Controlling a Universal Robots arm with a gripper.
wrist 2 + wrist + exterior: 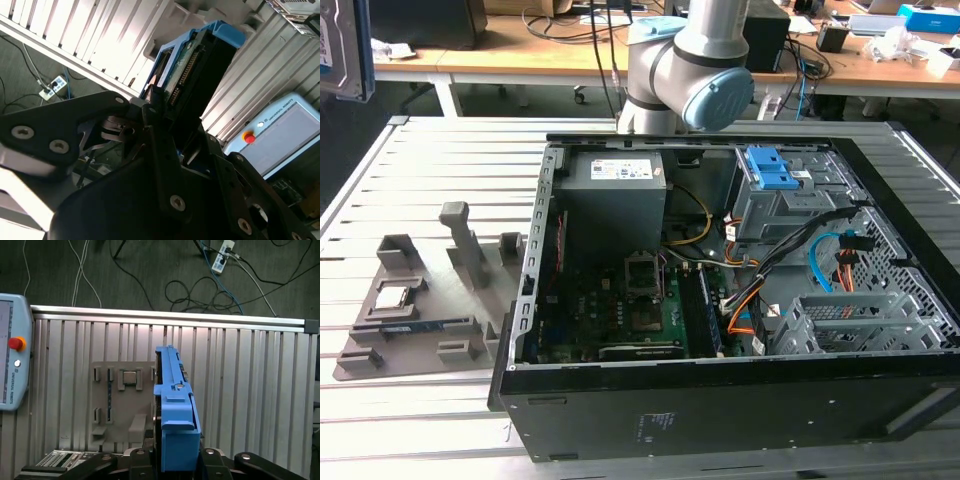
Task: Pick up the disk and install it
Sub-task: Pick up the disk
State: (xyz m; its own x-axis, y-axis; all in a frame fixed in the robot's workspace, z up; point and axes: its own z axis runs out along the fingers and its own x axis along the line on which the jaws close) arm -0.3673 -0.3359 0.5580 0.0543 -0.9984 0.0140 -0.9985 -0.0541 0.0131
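— How far along are we?
— The pick-up looks done to me: my gripper (176, 460) is clamped on the disk (175, 410), which is edge-up in the air above the grey fixture tray (125, 405). Installation is left.
— And the arm's pose?
— It's raised over the slatted table (250, 390), well apart from the open computer case (720, 420).

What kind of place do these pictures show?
Probably a robotics lab or workshop: an open computer case on a slotted aluminium table, a robot arm holding the disk, and cluttered desks behind.
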